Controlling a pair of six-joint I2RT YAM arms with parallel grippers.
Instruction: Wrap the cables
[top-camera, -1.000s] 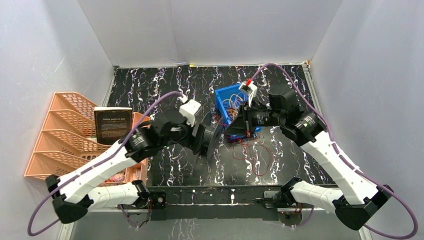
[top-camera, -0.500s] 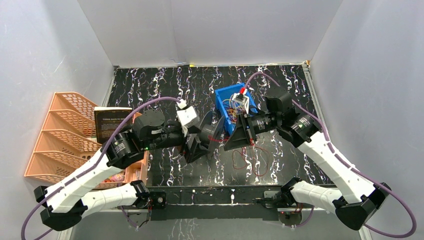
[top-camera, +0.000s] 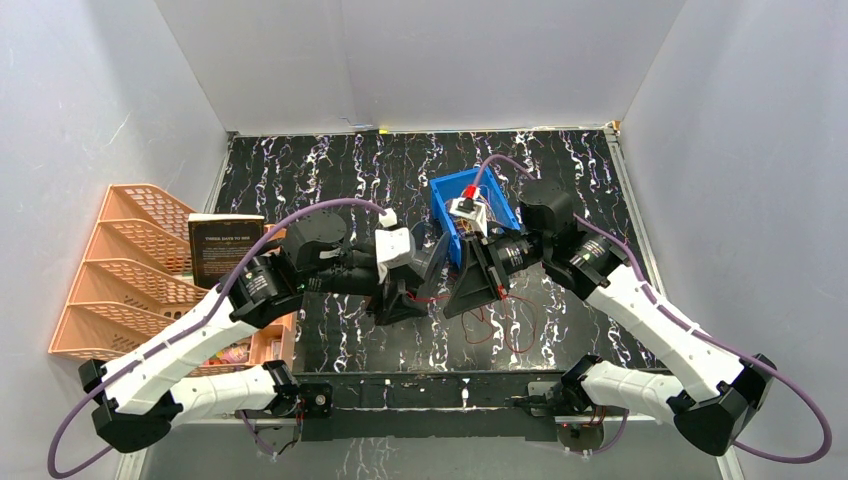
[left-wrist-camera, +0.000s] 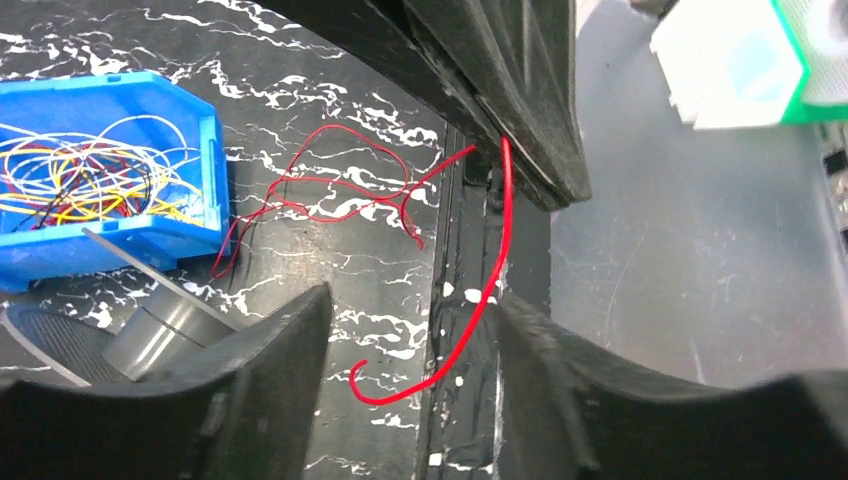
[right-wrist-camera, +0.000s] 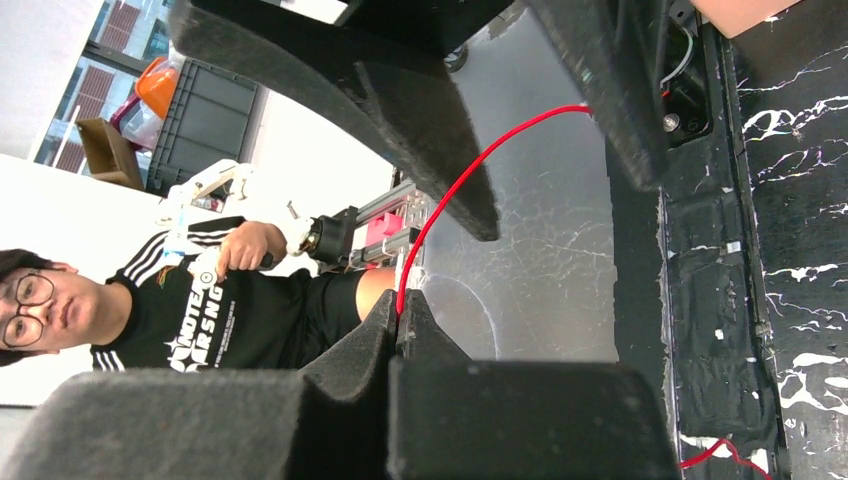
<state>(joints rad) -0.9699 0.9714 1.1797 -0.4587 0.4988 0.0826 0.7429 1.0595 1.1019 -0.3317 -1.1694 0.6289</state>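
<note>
Cables (left-wrist-camera: 80, 180) sit tangled in blue bin (left-wrist-camera: 120, 240); red strand (left-wrist-camera: 505, 230) runs just beside bin, clamped by right gripper (right-wrist-camera: 400, 318), fingers pressed together. Left gripper (left-wrist-camera: 415, 310), near bin, is half open, strand's loose end hanging between its fingers.

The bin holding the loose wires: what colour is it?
The bin is blue; the left wrist view shows it best.

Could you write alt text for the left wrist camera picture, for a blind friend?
A thin red wire hangs from the shut jaws of the right gripper above and curls between the open jaws of the left gripper below. At left, a blue bin holds tangled colored wires.
</note>
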